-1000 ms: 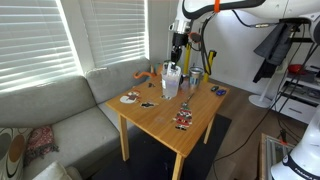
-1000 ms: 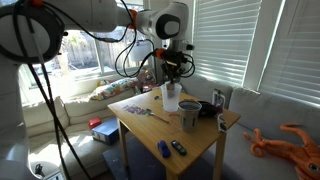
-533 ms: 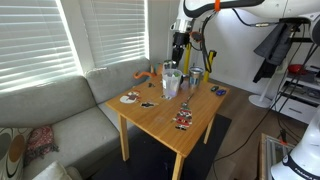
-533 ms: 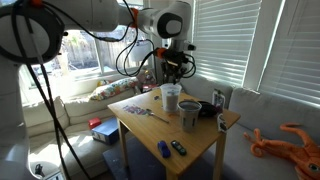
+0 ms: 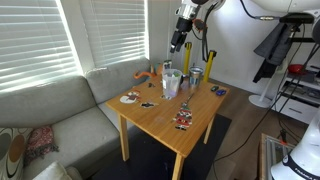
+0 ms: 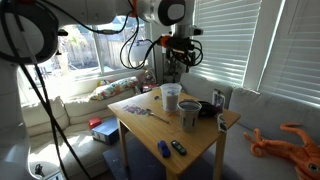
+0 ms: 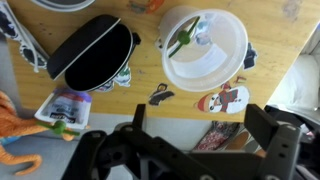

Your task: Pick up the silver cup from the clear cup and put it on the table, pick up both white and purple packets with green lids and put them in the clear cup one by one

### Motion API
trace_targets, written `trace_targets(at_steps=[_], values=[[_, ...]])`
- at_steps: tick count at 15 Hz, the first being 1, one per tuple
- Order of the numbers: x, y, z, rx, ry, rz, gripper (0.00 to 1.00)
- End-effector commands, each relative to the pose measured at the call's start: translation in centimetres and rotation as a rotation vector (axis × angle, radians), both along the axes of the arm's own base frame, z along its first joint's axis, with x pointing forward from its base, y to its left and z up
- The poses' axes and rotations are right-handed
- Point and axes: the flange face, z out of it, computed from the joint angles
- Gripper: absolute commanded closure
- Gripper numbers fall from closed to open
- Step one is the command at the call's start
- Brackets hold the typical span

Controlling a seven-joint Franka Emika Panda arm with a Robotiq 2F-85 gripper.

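Note:
The clear cup (image 7: 205, 48) stands on the wooden table (image 7: 120, 100), seen from above in the wrist view, and a packet with a green lid (image 7: 183, 38) lies inside it. Another white and purple packet with a green lid (image 7: 62, 108) lies at the table's edge beside a black case (image 7: 93, 52). My gripper (image 7: 205, 125) is open and empty, high above the cup. In both exterior views the gripper (image 5: 180, 40) (image 6: 180, 58) hangs over the clear cup (image 5: 171, 82) (image 6: 171, 97). The silver cup (image 5: 196, 76) (image 6: 189, 113) stands upright on the table next to it.
An orange octopus toy (image 7: 8, 120) lies off the table's edge. Stickers, such as a snowman (image 7: 225, 100), mark the tabletop. Small blue items (image 6: 165, 148) lie near the table's front. A grey sofa (image 5: 60, 110) and window blinds (image 5: 40, 40) border the table.
The gripper has opened and risen well above the clear cup, and it now holds nothing. The packet with the green lid stays in the cup.

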Motion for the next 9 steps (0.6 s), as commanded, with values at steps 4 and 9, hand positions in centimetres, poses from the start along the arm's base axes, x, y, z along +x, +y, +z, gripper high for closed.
trace_targets(at_steps=[4,9], values=[[0.2,-0.2,-0.1,-0.002,-0.005,-0.004,0.0],[1.9,-2.5,-1.2,0.017,-0.014,-0.144,0.0]])
